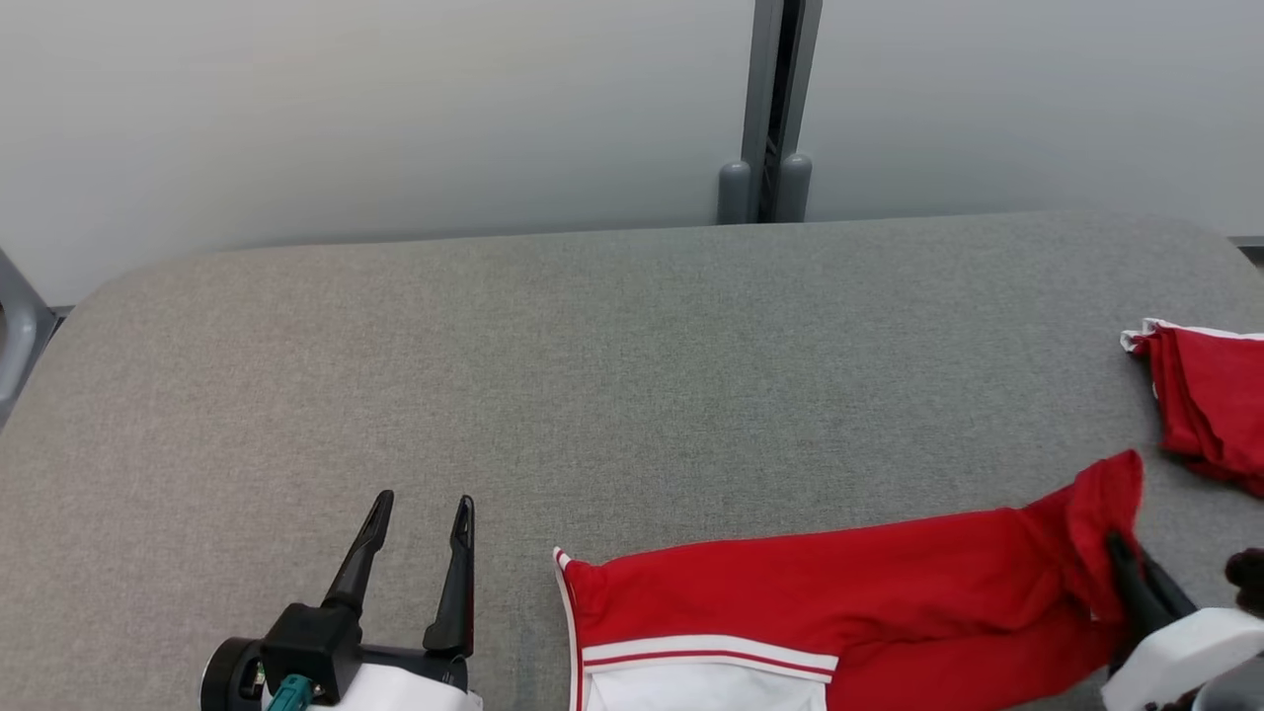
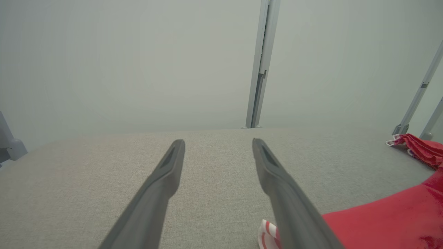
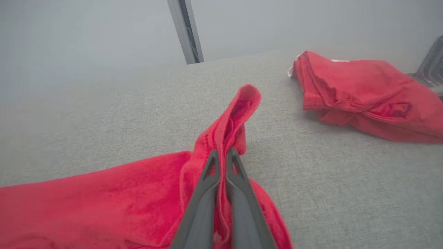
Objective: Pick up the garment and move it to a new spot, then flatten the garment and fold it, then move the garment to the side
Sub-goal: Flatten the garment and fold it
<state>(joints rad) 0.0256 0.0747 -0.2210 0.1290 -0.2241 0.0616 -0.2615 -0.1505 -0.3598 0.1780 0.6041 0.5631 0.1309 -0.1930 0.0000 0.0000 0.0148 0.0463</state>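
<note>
The right claw [image 3: 222,154] is clamped on a raised fold at one end of the red garment [image 1: 839,583], which lies flat on the grey table [image 1: 592,346] to that claw's left. The left claw [image 1: 424,504] hangs spread and empty just left of the striped end [image 1: 691,654]. The cloth looks light and floppy, so a corner there seems the best second hold.

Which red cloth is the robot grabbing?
Look at the grey table, along its near edge. A long cloth lies there, one end pinched by the right fingers. Unlike the folded pile at the far right, it lies stretched out.
</note>
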